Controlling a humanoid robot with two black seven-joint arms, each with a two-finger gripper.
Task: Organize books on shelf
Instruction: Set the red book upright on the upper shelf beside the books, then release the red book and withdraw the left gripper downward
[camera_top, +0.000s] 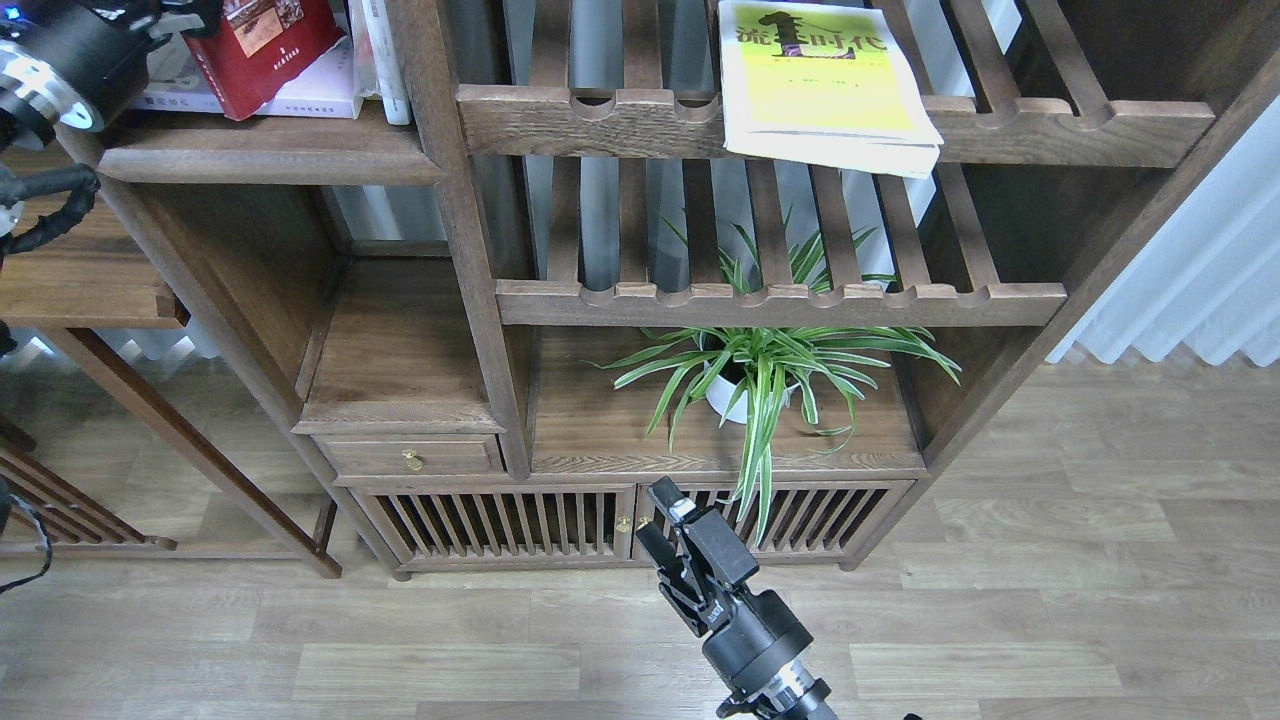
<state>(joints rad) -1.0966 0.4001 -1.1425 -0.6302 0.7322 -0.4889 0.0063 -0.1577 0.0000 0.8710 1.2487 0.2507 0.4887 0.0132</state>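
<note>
Upper left of the frame: the red book (265, 50) leans tilted on the pale book (310, 95), which lies flat on the solid shelf (270, 150). The left gripper (175, 18) sits at the red book's upper left edge, largely cut off by the frame; whether it grips the book cannot be told. Thin white upright books (385, 55) stand just right of the pair.

Upper centre-right: the yellow-green book (815, 80) lies flat on a slatted rack (830, 125), its lower right corner overhanging the front rail. It is well apart from the shelf.

Lower centre: the right gripper (655, 520) hangs low before the cabinet doors (500, 520), fingers slightly parted, holding nothing.

Risks, as judged:
- The red book could slide off the pale book and over the shelf edge if released while tilted.
- The yellow-green book could tip off the rail if nudged at its overhanging corner.
- Pushing the red book rightward could topple the upright white books.

Obstructions: the bookcase post (450, 200) stands between rack and shelf. The potted plant (760, 370) spreads its leaves near the right gripper's upward path.
</note>
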